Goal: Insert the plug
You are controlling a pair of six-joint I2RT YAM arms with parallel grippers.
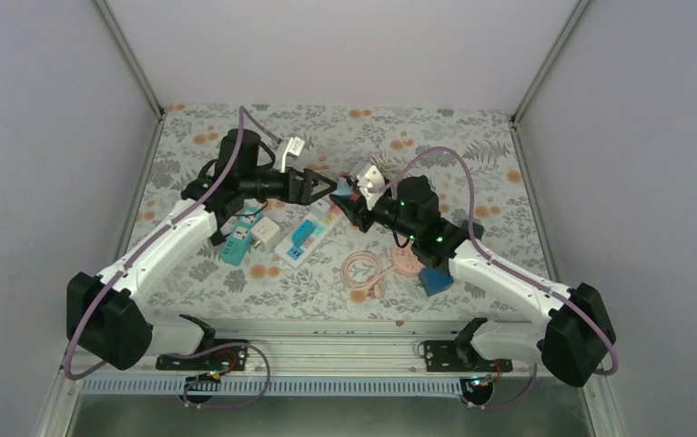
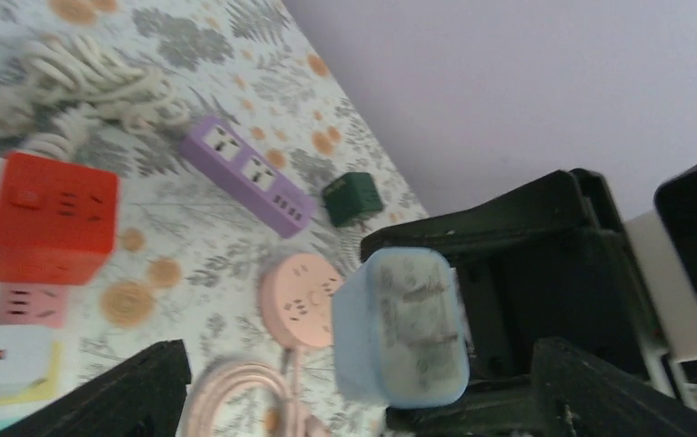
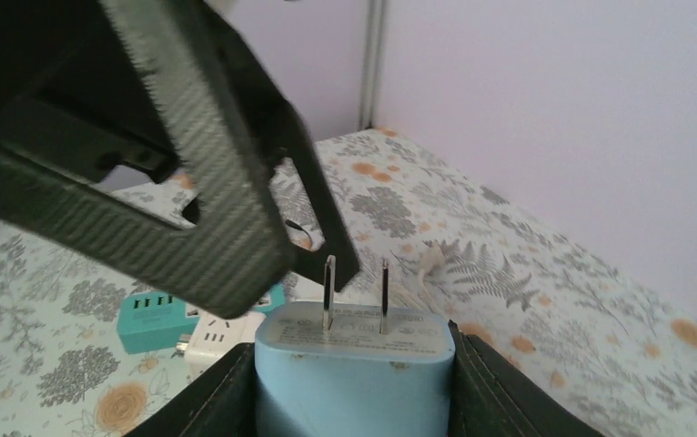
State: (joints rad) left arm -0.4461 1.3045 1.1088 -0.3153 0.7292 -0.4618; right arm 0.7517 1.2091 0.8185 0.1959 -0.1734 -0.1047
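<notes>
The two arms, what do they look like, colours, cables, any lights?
Both the left arm and right arm have white shells, black joints and black jaws with a ribbed texture. A purple cable loops along each. Small green lights glow on the right arm's wrist.

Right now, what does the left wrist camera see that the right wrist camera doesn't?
Only left wrist: a red cube, purple strip, green adapter, round pink socket and white cable. Only right wrist: the wall's corner post. Both: the blue plug held in the right gripper, over the flowery cloth.
</notes>
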